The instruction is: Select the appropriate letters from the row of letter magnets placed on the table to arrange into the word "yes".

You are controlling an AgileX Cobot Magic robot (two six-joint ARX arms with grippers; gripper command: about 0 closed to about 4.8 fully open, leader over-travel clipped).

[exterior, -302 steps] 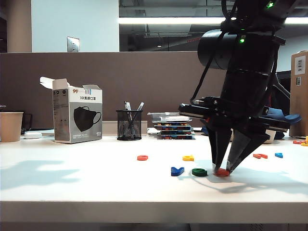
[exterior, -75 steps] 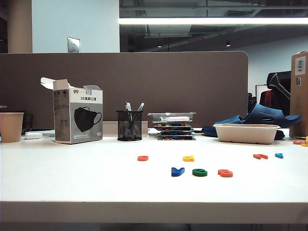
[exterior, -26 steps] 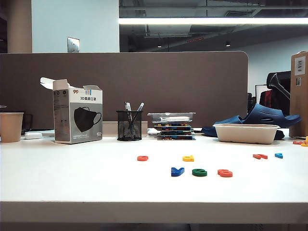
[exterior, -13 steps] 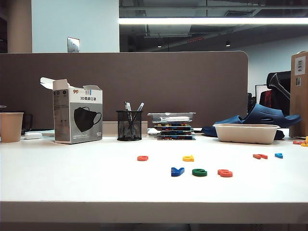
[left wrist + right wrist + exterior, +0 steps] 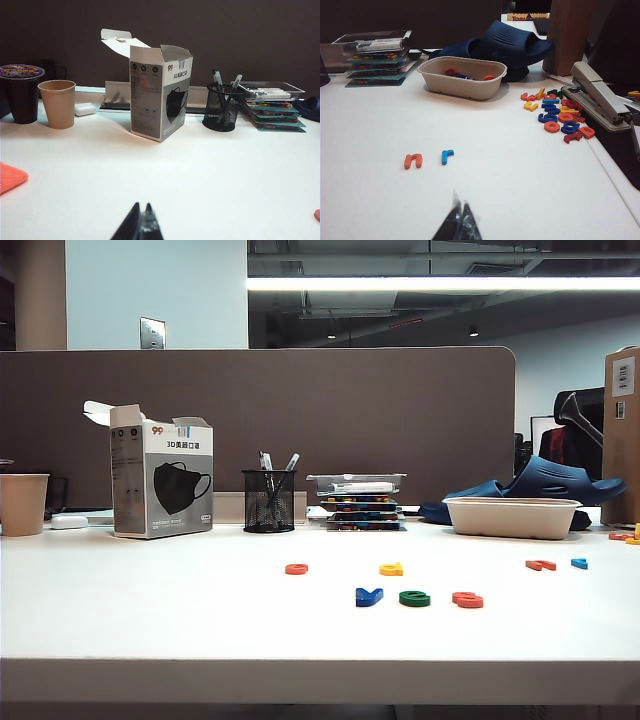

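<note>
On the white table [image 5: 150,620] in the exterior view, the dark blue "y" [image 5: 369,596], green "e" [image 5: 414,598] and red "s" [image 5: 467,600] lie side by side near the front. Behind them the row of letter magnets keeps an orange-red letter [image 5: 296,568], a yellow one [image 5: 391,568], another orange-red one [image 5: 541,564] and a light-blue one [image 5: 579,563]. Neither arm shows in the exterior view. My left gripper [image 5: 142,204] is shut and empty above bare table. My right gripper [image 5: 460,200] is shut and empty, short of the orange "n" [image 5: 413,160] and light-blue "r" [image 5: 447,156].
Along the back stand a paper cup [image 5: 57,102], a mask box [image 5: 160,90], a mesh pen holder [image 5: 222,107] and stacked cases [image 5: 362,502]. A beige bowl [image 5: 462,76], a pile of spare letters [image 5: 557,112] and a stapler [image 5: 597,100] sit at the right.
The right arm that stood with its fingers at the red "s" has left the exterior view. Over the last second no letter has moved.
</note>
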